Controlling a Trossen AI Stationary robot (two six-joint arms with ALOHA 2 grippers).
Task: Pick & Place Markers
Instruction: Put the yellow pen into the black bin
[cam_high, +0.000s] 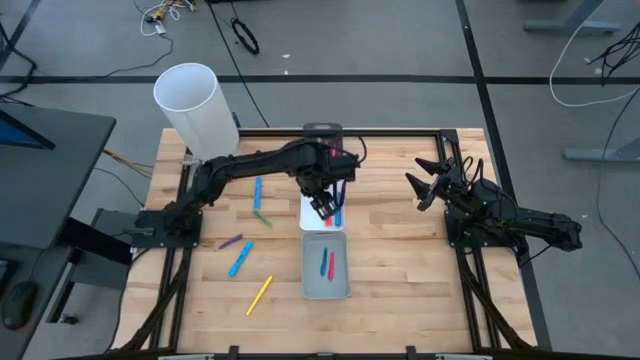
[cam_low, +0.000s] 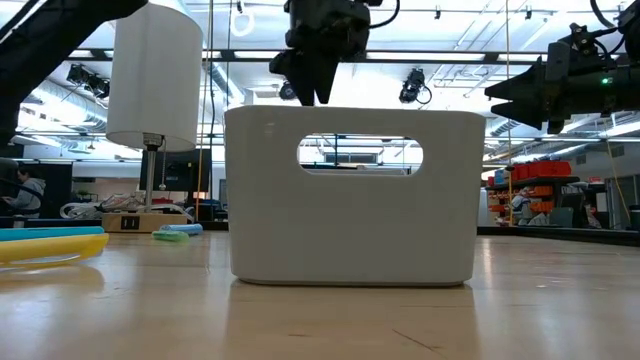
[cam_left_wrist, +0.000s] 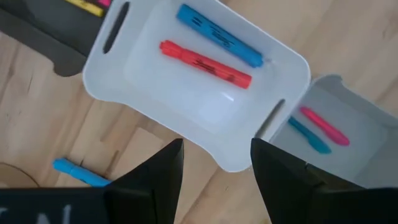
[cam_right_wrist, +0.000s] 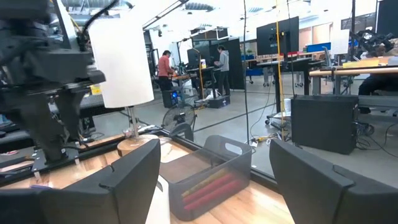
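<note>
1. My left tool (cam_high: 325, 205) hung over the white plastic tray (cam_high: 322, 210) at the middle of the pale wooden bench (cam_high: 400, 260), its dark fingers (cam_left_wrist: 155, 180) apart with nothing between them.
2. Below it, in that white tray, lay a red marker (cam_left_wrist: 205, 64) and a blue marker (cam_left_wrist: 219, 35), side by side.
3. The grey plastic tray (cam_high: 325, 267) just beside it, nearer the bench's front edge, held a pink marker (cam_high: 332, 264) and a teal marker (cam_high: 323, 262).
4. Loose markers lay on the bench to the left of the trays: a yellow marker (cam_high: 259, 294), a light-blue marker (cam_high: 240, 258), a purple marker (cam_high: 231, 242), a green marker (cam_high: 262, 217) and another blue marker (cam_high: 257, 191).
5. My right tool (cam_high: 432, 180) waited at the bench's right side, fingers wide apart and empty.
6. A tall white cylinder (cam_high: 195, 110) stood at the far left corner.
</note>
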